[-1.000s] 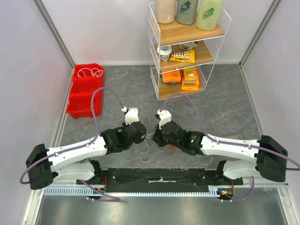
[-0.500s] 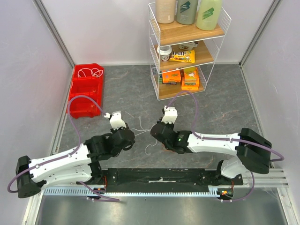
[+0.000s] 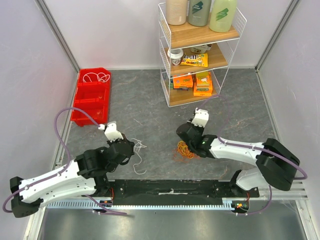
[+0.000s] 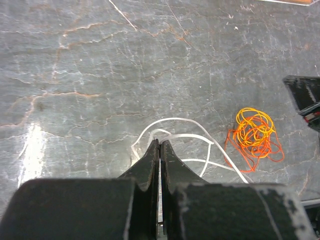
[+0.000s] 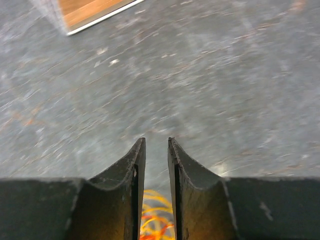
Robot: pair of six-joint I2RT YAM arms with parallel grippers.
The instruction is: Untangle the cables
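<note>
pinching white cable in clenched left end effector, right end effector parted above orange tangle

Dark grey marbled table, rust veins; white cable; orange-and-yellow cable coil; red bins.

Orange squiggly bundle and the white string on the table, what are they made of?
The orange bundle looks like thin wire in a smooth plastic coat, with yellow strands mixed in: it forms springy loops and shines slightly. The white cable seems similar, probably plastic-coated too, lying in wide soft curves. What lies inside either one cannot be seen.
</note>
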